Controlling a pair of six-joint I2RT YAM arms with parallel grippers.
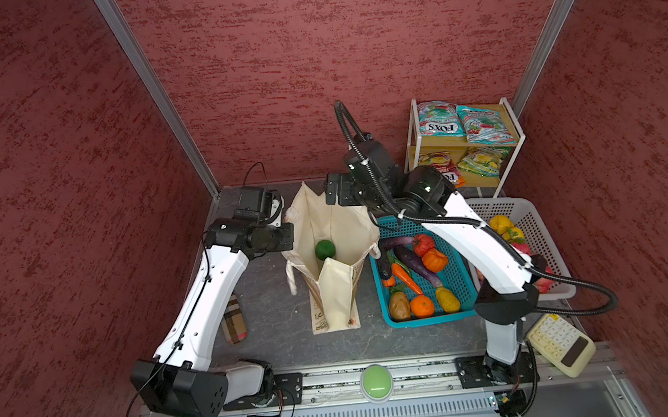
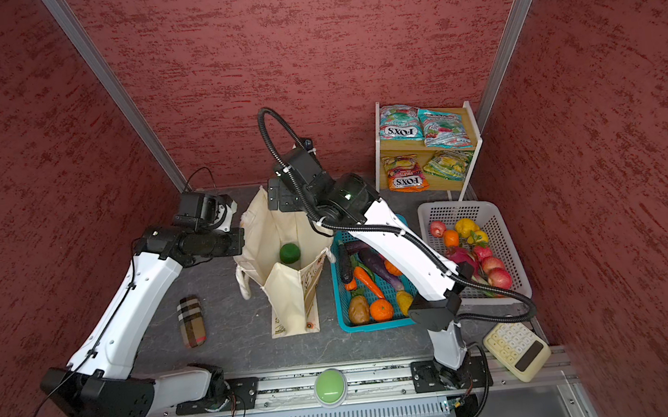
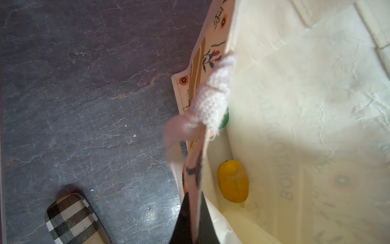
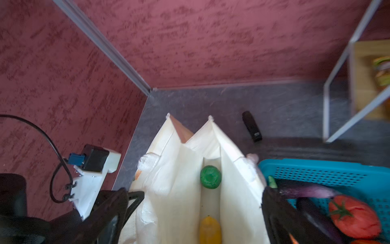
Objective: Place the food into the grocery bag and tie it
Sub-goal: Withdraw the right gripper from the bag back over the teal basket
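The left claw (image 3: 193, 213) is pinched shut on the rim of the grocery bag (image 1: 348, 225), holding that wall up so the mouth stands open. The right claw (image 4: 195, 202) hangs over the mouth, jaws spread wide, nothing between them. Straight below it, on the bag's floor, lie a green vegetable (image 1: 325, 249) and a yellow fruit (image 3: 233, 181), apart from each other.

Filling looks barely begun. The remaining food lies lower, on the side of the right claw away from the left claw. There the teal basket (image 1: 426, 318) stands just beside the bag wall, with a tomato (image 1: 423, 243) at its far end. A dark eggplant (image 1: 415, 264) lies with its long axis running diagonally back toward the right arm's base. The right arm is plainly nearer; the left is occupied.

Room is tight: the right forearm crosses above the basket, and the bag's end panel toward the arm bases folds inward, narrowing the drop. Outside the left claw the table (image 1: 278, 340) is freer, with only a plaid pouch (image 1: 234, 319).
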